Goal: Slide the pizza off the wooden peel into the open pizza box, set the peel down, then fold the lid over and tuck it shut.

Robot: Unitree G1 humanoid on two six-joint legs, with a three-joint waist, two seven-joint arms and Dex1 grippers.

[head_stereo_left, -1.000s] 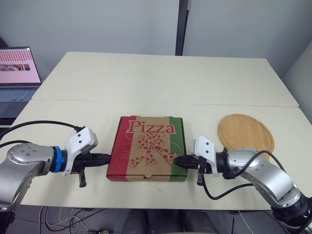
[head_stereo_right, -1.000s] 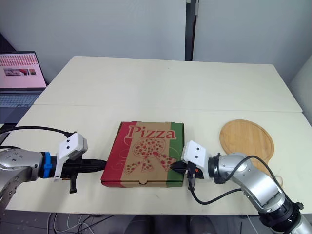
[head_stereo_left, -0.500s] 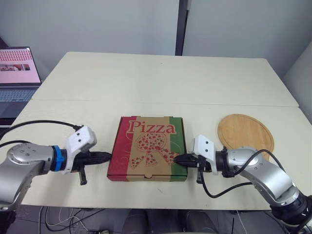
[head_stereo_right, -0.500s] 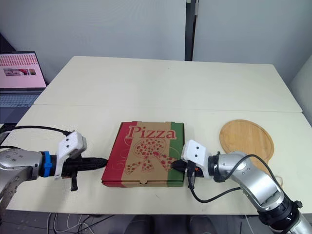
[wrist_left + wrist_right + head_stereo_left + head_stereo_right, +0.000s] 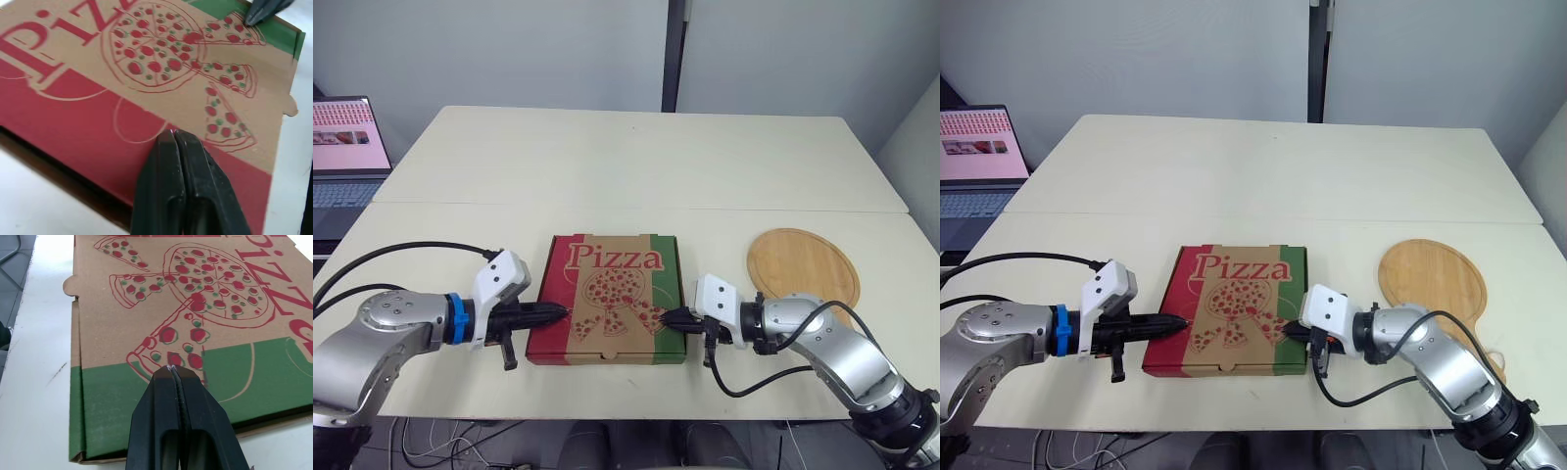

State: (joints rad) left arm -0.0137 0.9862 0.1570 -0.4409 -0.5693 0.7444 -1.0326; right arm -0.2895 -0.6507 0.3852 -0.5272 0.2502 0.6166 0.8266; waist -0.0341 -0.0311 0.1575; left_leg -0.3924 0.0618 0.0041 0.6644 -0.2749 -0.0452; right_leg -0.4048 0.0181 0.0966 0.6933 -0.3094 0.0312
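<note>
The pale desk (image 5: 636, 166) is carrying everything, with a seam running across its middle. The pizza box (image 5: 612, 294) is lying near the front edge with its printed lid folded down flat; whether the front tab is tucked in cannot be told. The round wooden peel (image 5: 803, 266) is lying flat on the desk to the right of the box, apart from it. A laptop (image 5: 347, 147) with a lit screen is sitting beyond the desk's far left side. The left claw (image 5: 565, 312) is reaching in from the left, its 2 fingers pressed together and empty, their tips resting on the red part of the lid. The right claw (image 5: 665, 318) is reaching in from the right, also closed on nothing, its tips touching the lid by the green stripe.
</note>
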